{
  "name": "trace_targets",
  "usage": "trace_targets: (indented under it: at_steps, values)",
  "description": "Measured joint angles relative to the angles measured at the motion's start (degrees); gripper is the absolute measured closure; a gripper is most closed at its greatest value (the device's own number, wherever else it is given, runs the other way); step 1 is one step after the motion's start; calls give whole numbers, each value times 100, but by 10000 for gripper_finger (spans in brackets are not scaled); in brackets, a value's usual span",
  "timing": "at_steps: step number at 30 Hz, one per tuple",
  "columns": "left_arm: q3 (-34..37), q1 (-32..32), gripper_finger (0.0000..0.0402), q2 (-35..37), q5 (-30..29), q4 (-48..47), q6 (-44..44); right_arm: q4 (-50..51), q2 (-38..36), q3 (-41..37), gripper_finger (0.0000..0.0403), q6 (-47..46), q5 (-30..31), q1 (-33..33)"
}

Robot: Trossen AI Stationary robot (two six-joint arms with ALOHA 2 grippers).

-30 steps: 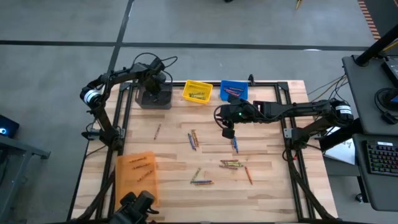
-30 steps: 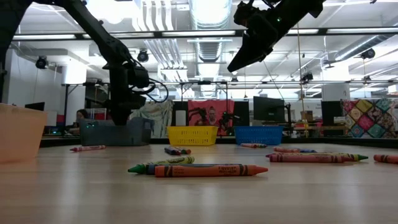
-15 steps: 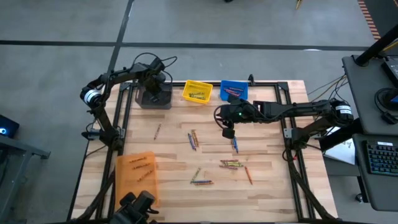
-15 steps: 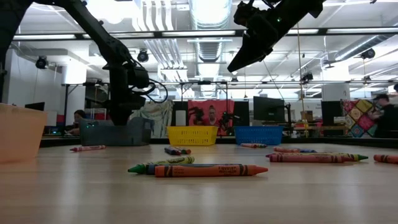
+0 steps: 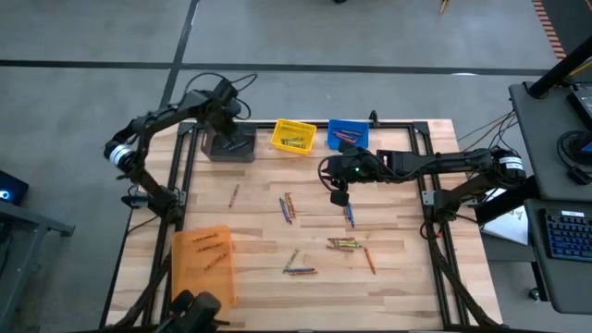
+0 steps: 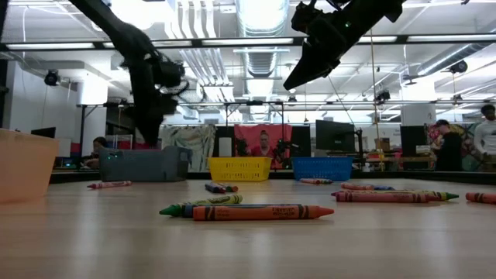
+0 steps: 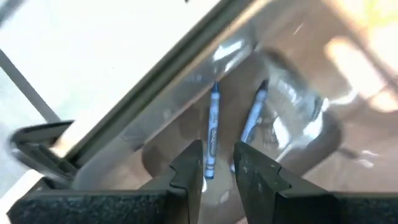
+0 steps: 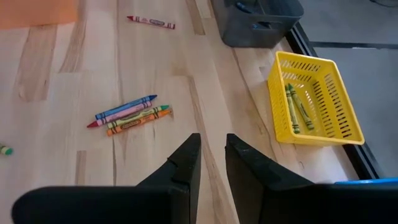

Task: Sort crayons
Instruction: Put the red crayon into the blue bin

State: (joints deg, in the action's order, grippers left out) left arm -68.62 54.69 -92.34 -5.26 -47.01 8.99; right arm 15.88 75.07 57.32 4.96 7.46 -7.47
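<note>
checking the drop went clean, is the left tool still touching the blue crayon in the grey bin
Apart. The left wrist view shows the blue crayon lying on the grey bin floor beyond the left tool, whose fingers stand parted with nothing between them.

Pretty typical workshop space, grey concrete floor (image 5: 370,37) all around the table, exposed ducts and bright strip lights (image 6: 256,15) overhead, a patchwork quilt (image 6: 465,147) hanging at the back, and a side desk with a keyboard (image 5: 566,236)
</note>
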Motion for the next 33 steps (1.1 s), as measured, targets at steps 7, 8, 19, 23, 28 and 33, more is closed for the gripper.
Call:
trace_targets:
  at_steps: [7, 8, 19, 23, 28, 33]
  values:
    - [358, -616, 329, 1366, 691, 738, -438, -151, 0, -4, 339, -680, -2, -6]
    - [445, -754, 329, 1572, 689, 871, -511, -166, 0, -4, 339, -828, 1, -6]
    - [1591, -2590, 329, 3176, 680, 2918, -1150, -145, 4, -4, 339, -2162, -119, 7]
    - [2050, -3175, 329, 3470, 680, 3803, -1154, -140, 126, -4, 339, -2496, -488, 81]
    - [2422, -3650, 329, 3675, 680, 4563, -1152, -84, 474, -4, 339, -2894, -845, 162]
    - [2472, -3813, 329, 3692, 680, 4656, -1154, 367, 795, 97, 339, -3328, -954, 155]
